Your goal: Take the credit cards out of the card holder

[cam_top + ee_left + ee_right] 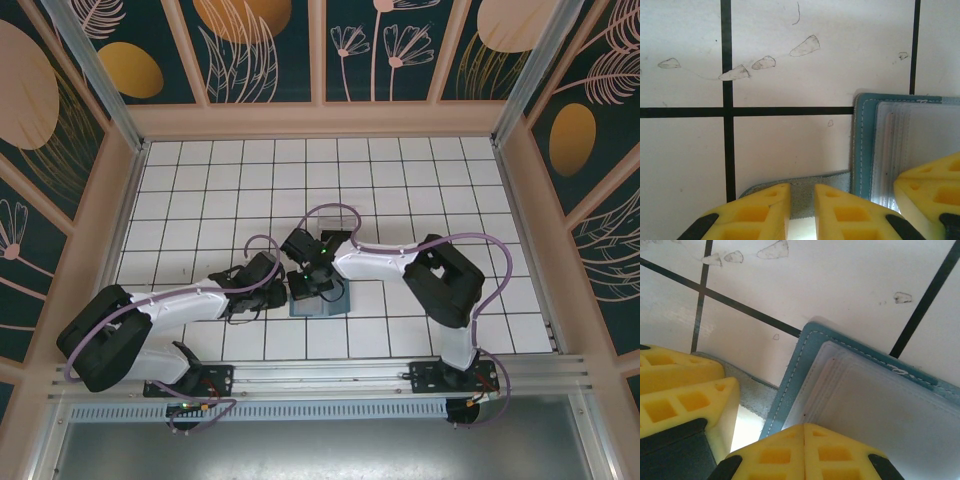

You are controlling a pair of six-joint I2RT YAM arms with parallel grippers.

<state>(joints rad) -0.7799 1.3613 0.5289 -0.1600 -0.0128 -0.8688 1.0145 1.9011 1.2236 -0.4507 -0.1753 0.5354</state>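
Observation:
The teal card holder (325, 303) lies open on the white tiles between my two grippers. Its stitched border (865, 150) frames stacked clear pockets (880, 405). No credit cards can be told apart inside them. My left gripper (802, 187) sits at the holder's left side, closed down on its grey flap (802, 200), which fills the narrow gap between the fingers. Those left fingers (685, 400) also show in the right wrist view. My right gripper (805, 426) is shut, its tips at the left edge of the pockets; anything thin pinched there is hidden. One right finger (930, 190) rests over the pockets.
White tiled floor (400, 180) stretches behind and to both sides of the holder, bounded by patterned walls (320, 60). The right arm's elbow (440, 280) stands to the right of the holder. Small scuff marks (805, 46) dot the tile beyond the left fingers.

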